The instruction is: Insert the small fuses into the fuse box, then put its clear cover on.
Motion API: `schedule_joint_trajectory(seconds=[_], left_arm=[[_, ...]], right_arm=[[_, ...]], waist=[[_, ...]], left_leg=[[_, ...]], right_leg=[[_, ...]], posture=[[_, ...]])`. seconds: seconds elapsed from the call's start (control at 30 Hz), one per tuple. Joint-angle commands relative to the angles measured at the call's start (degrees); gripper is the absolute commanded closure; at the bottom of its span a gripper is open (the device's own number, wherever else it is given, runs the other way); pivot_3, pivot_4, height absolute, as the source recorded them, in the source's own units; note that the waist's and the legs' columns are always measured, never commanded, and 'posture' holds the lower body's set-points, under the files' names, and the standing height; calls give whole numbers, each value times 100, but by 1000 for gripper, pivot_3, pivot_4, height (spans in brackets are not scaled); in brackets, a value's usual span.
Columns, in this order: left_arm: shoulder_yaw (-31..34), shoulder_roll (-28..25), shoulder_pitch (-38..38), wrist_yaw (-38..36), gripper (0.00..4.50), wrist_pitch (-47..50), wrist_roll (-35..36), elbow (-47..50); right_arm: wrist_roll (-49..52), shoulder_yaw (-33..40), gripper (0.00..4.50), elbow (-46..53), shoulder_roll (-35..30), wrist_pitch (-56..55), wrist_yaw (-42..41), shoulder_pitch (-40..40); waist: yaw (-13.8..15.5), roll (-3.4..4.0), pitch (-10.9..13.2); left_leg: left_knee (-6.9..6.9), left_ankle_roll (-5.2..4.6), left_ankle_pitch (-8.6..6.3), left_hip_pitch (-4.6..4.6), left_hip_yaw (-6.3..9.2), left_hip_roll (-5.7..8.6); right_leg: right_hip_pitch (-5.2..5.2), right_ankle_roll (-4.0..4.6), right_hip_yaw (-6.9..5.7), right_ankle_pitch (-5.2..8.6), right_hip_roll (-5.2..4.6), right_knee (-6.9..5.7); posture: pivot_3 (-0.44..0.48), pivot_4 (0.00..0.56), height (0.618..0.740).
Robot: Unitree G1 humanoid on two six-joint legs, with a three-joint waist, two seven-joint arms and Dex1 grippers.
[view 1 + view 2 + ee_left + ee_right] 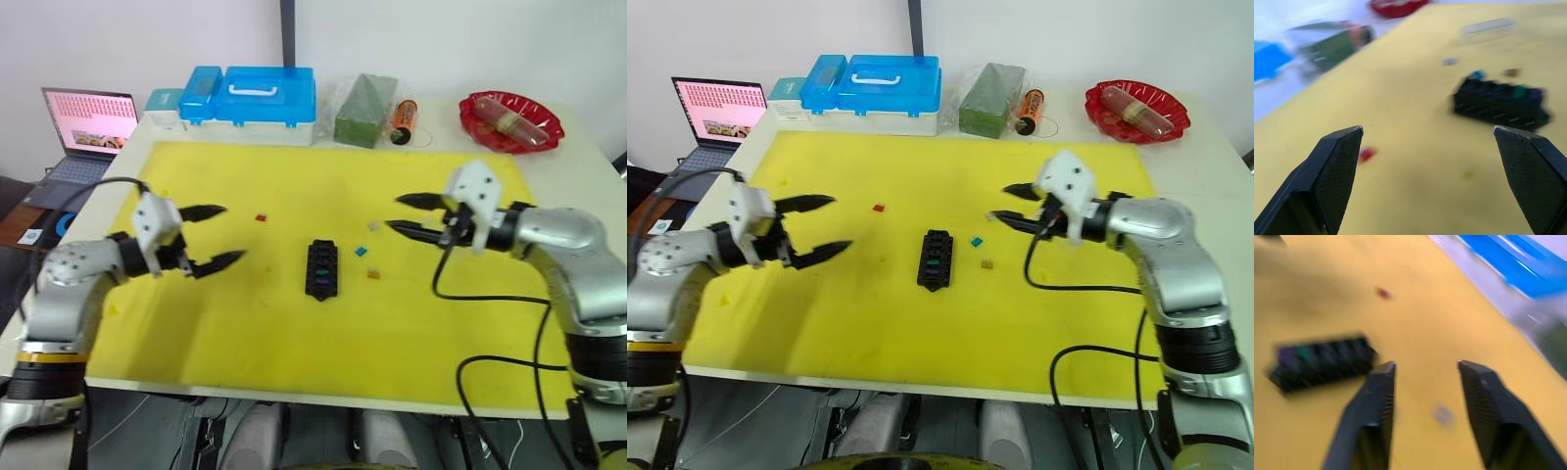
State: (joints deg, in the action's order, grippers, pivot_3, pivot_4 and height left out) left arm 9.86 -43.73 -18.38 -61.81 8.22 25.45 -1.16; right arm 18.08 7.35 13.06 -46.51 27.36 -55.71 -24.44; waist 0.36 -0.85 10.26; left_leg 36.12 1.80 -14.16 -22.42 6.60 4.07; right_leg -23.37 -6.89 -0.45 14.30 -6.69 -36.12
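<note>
Nearest the head camera, at the mat's centre, lies the small black rectangular plastic fuse box [321, 268] on the yellow mat [294, 333], its long axis running from 12 to 6 o'clock, slotted top facing up. A green fuse and a purple fuse already sit in its row of slots; the other slots look dark. Loose chips lie around it: a tiny red square fuse [261, 218] at 10 o'clock, well apart; a teal fuse [361, 251] and a tan fuse [373, 274] just beside it at 2 and 3 o'clock; a grey fuse [372, 226] farther out at 1 o'clock. In the left wrist view a small transparent rectangular cover [1488, 28] rests on the mat beyond the box.

At 9 o'clock the left gripper [217, 236] hovers with its two black fingers spread wide, holding nothing, pointing toward the box. At 2 o'clock the right gripper [407, 215] hangs above the mat near the grey fuse, fingers parted and empty, pointing toward the centre.

Beyond the mat stand a blue-lidded storage case [257, 101] at 11 o'clock and a red bowl [510, 121] at 1 to 2 o'clock
</note>
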Motion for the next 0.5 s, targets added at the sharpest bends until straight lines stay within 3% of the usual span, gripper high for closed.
schedule_joint_trajectory(seconds=[0.03,0.13,0.27,0.4,0.5], left_arm=[[585,-473,-72,91,0,-326,-229,-1009],[748,-712,-122,98,0,-638,-379,-1824],[752,-835,-146,38,0,-878,-535,-2296],[668,-829,-164,29,0,-676,-571,-2226],[639,-646,-364,469,0,1095,-12,-1580]], right_arm=[[-33,1144,953,-963,-656,-773,-288,489],[-25,1538,17,-1754,-1026,-1297,-492,840],[-9,1715,17,-2276,-1119,-1655,-496,1003],[151,1660,17,-2027,-1043,-1471,-419,1063],[479,1425,17,-1213,-783,-987,-260,1026]], waist=[[3,0,0],[-9,1,1],[-105,1,0],[-140,3,1],[-127,2,1]], left_leg=[[0,0,0,0,-3,1],[-2,-5,-3,0,-20,2],[1,-5,-3,4,-22,-4],[0,-5,-3,5,-15,-7],[0,-5,-3,5,-12,-20]], right_leg=[[1,0,-1,0,2,0],[0,0,-1,0,2,0],[3,0,0,0,1,-2],[-1,1,4,-1,-1,-2],[-1,0,6,-1,-1,-6]], posture=[[0,150,740],[0,150,740],[0,150,740],[0,150,740],[0,150,740]])
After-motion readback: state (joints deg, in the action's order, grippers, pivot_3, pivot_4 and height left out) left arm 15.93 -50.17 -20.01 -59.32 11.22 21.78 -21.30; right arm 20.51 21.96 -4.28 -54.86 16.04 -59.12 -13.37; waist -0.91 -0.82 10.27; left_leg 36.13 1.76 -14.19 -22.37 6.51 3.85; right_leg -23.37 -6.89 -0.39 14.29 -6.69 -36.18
